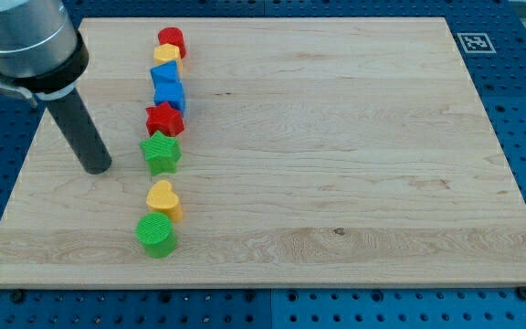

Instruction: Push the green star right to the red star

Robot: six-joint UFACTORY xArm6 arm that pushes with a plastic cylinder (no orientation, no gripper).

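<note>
Nearest camera: green cylinder (157, 236) at board's bottom edge, yellow heart (164, 199) touching it at roughly 1 o'clock.

No claw fitted; nothing opens, closes or grips. Rod ends in my tip (96, 170), resting on board (336, 183), not touching any block. Carries nothing.

Outward from tip: green star (161, 152) near, at about 2–3 o'clock of tip, clear gap between. Red star (164, 119) at 12 o'clock of green star, points appearing to touch or almost touch; cannot tell if a sliver of gap remains. Above that, blue blocks (168, 88) stacked in column (shapes not clear, possibly two), then yellow block (166, 55), then red block (171, 40) at column's top.

Handling, judged: green star looks like small rigid plastic piece, light, flat-bottomed, likely to slide readily on smooth wood. No hold possible; contact by pushing only. Star points make it prone to rotate if struck off-centre, so best contact judged at notch or flat on left side, i.e. 9 o'clock side, line of push through centre. Tip presently at 8–9 o'clock of green star, so already on the side to push from. Light neighbours likely to shift if overdriven.

Writing: none legible. Square black-and-white fiducial marker (472, 42) at board's 1 o'clock corner. Blue pegboard table (519, 110) beneath, unlabelled.
</note>
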